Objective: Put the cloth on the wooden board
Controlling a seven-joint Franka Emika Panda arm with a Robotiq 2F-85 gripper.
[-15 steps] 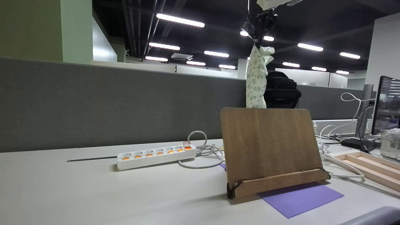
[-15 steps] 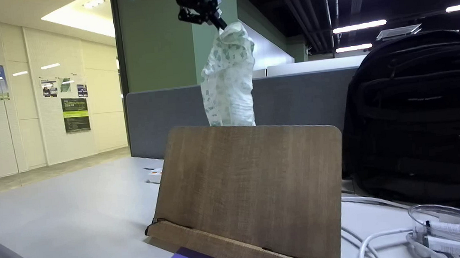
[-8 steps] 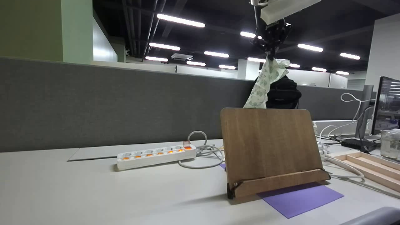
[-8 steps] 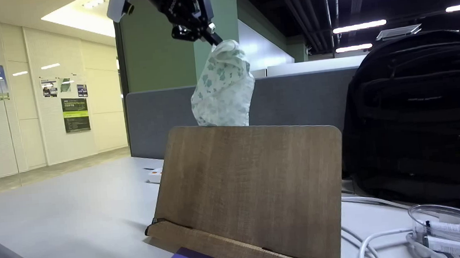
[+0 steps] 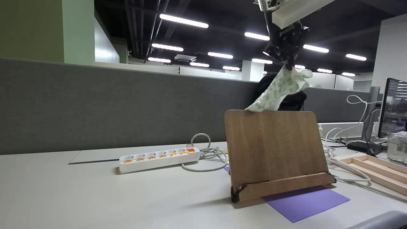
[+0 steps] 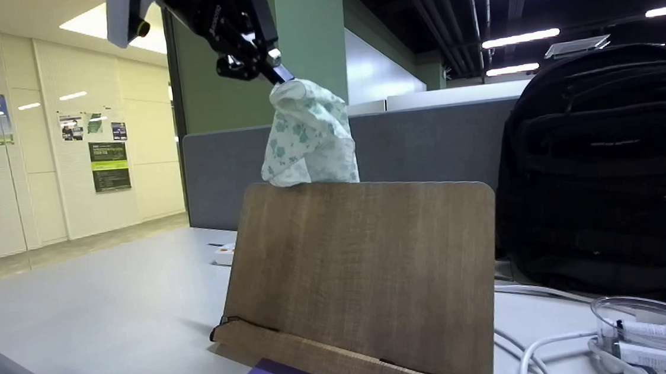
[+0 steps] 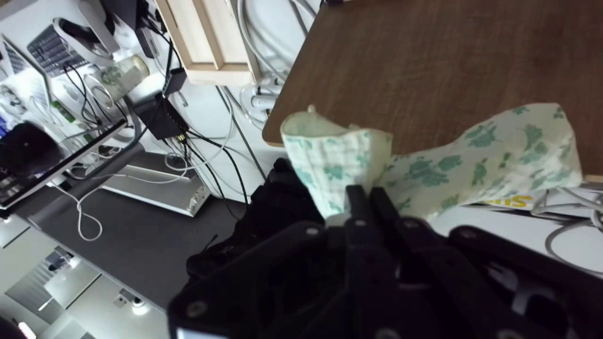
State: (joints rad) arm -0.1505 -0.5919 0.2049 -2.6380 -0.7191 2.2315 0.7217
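The cloth is pale with green leaf prints [image 5: 275,92] and hangs bunched from my gripper [image 5: 289,66]. It also shows in an exterior view [image 6: 311,135] and in the wrist view [image 7: 490,160]. The fingertips [image 7: 370,193] are close together, shut on the cloth's upper part. The brown wooden board [image 5: 276,146] is a tilted stand with a front ledge; it also shows in an exterior view [image 6: 363,268] and in the wrist view [image 7: 424,70]. My gripper is above the board's top edge. The cloth's lower end meets that edge; whether part hangs behind it is hidden.
A purple sheet [image 5: 306,203] lies under the stand. A white power strip [image 5: 159,160] with cables lies on the table. A black backpack [image 6: 611,177], a clear container [image 6: 659,333] and a light wooden tray [image 5: 375,171] stand nearby. A grey partition [image 5: 127,105] runs behind.
My gripper has come down and across with the cloth, rightward in one exterior picture and leftward in another. The cloth, hanging straight before, now slants, its lower end at the board's top edge.
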